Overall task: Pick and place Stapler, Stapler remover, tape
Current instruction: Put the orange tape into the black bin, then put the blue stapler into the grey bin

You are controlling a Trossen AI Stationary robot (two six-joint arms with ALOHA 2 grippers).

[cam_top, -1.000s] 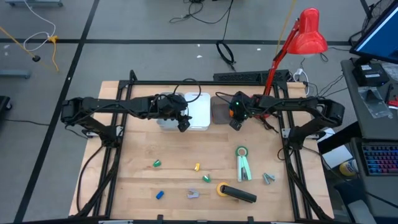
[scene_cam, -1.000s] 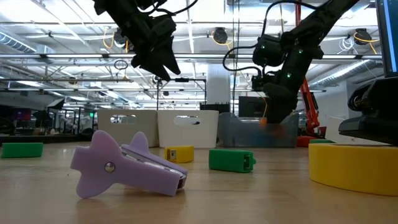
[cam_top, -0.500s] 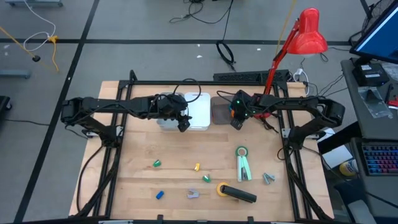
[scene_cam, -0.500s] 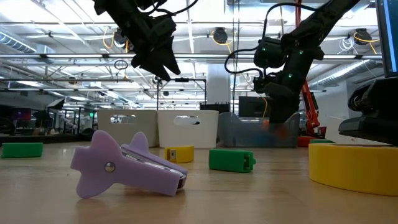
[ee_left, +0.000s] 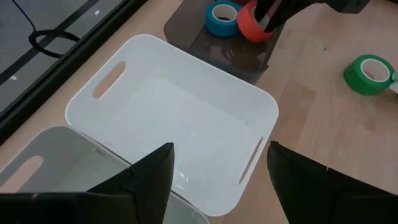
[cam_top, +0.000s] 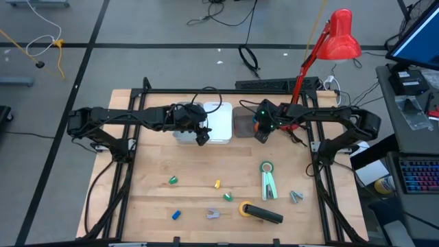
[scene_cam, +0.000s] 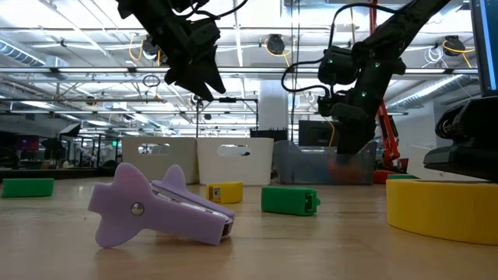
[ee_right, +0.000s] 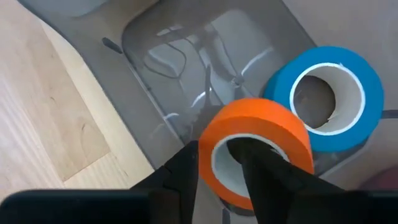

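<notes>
My right gripper point(ee_right: 221, 177) hangs open over the clear grey bin point(cam_top: 241, 123). It straddles the wall of the orange tape point(ee_right: 261, 134), which sits tilted in the bin beside the blue tape point(ee_right: 323, 93). My left gripper point(ee_left: 221, 186) waits open above the white bin point(ee_left: 186, 112), holding nothing. On the table's near part lie the green tape point(cam_top: 266, 167), the yellow tape point(cam_top: 244, 208), a green-white stapler point(cam_top: 269, 186), a black stapler point(cam_top: 264, 214), a purple stapler remover point(scene_cam: 156, 206) and a grey one point(cam_top: 296, 197). My right gripper has one finger point(ee_right: 258, 165) inside the orange tape's hole and the other point(ee_right: 183, 177) outside its wall point(ee_right: 206, 155), coming from above and slanting down. A gap shows beside the inner finger. I cannot tell whether either finger touches the roll.
A second pale bin point(ee_left: 50, 168) stands left of the white one. Small coloured blocks point(cam_top: 173, 180) lie scattered on the near left of the table. A red lamp point(cam_top: 339, 38) rises behind the right arm. Bare wood lies between the bins and the scattered things.
In the low view the orange tape has sunk lower inside the grey bin under my right gripper.
</notes>
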